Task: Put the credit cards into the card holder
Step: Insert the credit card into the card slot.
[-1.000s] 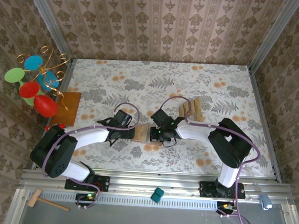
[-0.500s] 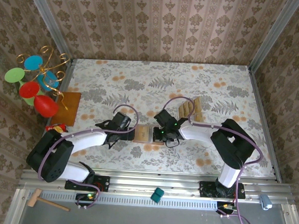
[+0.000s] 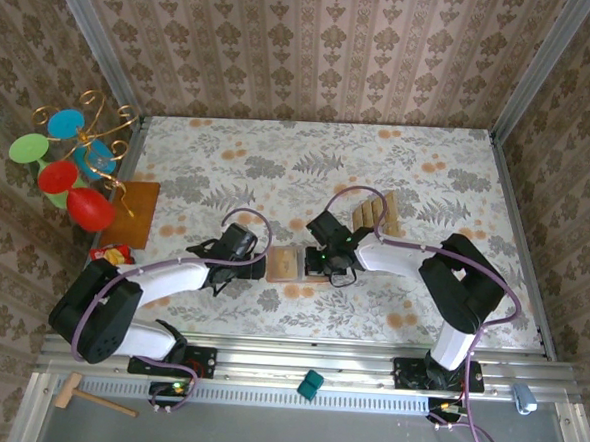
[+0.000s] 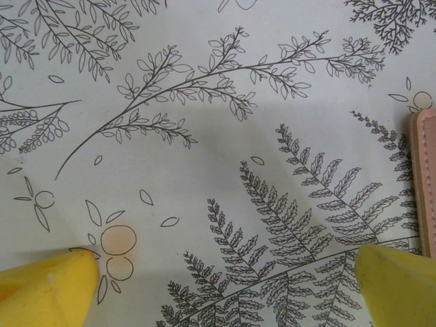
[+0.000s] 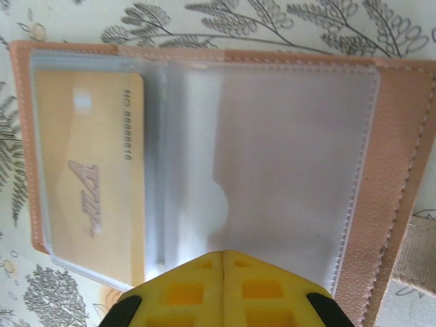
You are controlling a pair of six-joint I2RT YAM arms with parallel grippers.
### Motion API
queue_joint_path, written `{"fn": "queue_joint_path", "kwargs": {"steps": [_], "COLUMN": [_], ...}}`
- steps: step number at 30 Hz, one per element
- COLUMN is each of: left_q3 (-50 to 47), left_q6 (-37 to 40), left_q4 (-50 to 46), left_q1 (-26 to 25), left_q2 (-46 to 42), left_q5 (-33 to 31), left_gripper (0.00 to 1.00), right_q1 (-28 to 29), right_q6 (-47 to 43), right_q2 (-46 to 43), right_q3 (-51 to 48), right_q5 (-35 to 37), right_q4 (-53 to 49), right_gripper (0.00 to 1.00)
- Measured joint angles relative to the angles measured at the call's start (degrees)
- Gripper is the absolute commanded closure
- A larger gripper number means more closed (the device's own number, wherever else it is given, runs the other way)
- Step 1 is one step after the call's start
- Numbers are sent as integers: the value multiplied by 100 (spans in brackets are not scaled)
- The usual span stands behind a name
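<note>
The card holder (image 3: 290, 265) lies opened flat on the table (image 3: 228, 167), just below the middle of the top view. Its long axis runs left to right, and it sits between the two grippers. The right gripper (image 3: 317, 265) is over the holder's right end, its jaws pressed together with part of the holder between them. In the right wrist view its yellow tips reach in from the bottom edge over the holder's clear sleeves. One gold card (image 5: 88, 177) is already tucked into the sleeve at the left of that view, its long side running up and down the frame. The empty sleeve (image 5: 286, 170) beside it looks free to take another. The loose credit cards (image 3: 375, 213) lie fanned up and to the right of the holder in the top view, apart from it, each slightly tilted from top to bottom. They are nearer the right arm, so fetching the next one looks like that arm's job. It would have to open its jaws and travel up-right. The left gripper (image 3: 260, 267) stands wide and empty over bare table just left of the holder, well placed to steady that edge.
</note>
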Motion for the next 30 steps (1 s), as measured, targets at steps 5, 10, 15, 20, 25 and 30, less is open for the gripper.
{"fn": "queue_joint_path", "kwargs": {"steps": [5,10,15,20,25,30], "left_q3": [66,140,197,219,225,229], "left_q6": [0,2,0,0,-2,-2], "left_q4": [-22,-85,-138,-155,-155,-157], "left_q1": [-2,-57,-76,-98,-105,-107], "left_q2": [103,199,249,293,330,332], "left_q5": [-46,-114,-144,-162,-170,-175], "left_gripper": [2,2,2,2,2,2], "right_q1": [46,105,166,208,240,251], "right_q6": [2,4,11,26,26,24], "right_q2": [0,17,181,337,358,356], "right_q3": [149,219,236,238,293,310], "right_q5": [-2,-11,-20,-39,-44,-37], "right_q4": [-15,-9,11,37,59,55], "right_gripper": [99,99,99,99,99,99]}}
